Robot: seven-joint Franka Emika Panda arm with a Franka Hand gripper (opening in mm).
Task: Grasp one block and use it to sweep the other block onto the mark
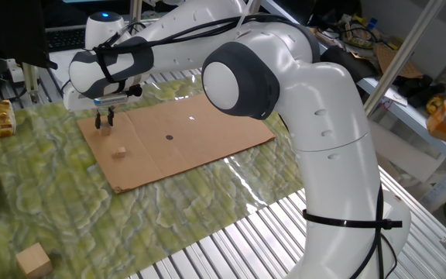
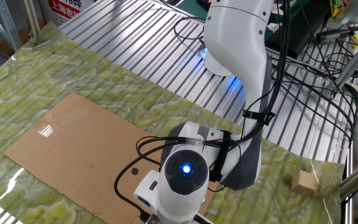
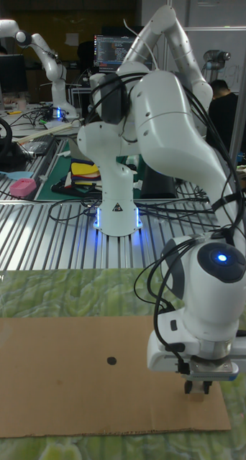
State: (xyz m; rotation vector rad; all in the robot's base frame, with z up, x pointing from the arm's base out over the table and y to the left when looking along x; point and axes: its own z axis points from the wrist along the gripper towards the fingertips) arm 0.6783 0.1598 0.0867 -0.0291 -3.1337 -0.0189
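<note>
Partly hidden, a block (image 3: 202,389) sits between closed gripper (image 3: 198,388) fingers.

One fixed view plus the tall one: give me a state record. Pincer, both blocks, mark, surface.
pincer: fingers drawn close together, low over the cardboard sheet
held block: small tan cube between the fingers, at or just above the sheet
loose block: tan cube lying on the sheet, apart from the pincer
mark: small black dot on the sheet, uncovered
loose block vs mark: clearly apart, not yet swept
spare block: larger tan cube off the sheet, on the green mat
</note>
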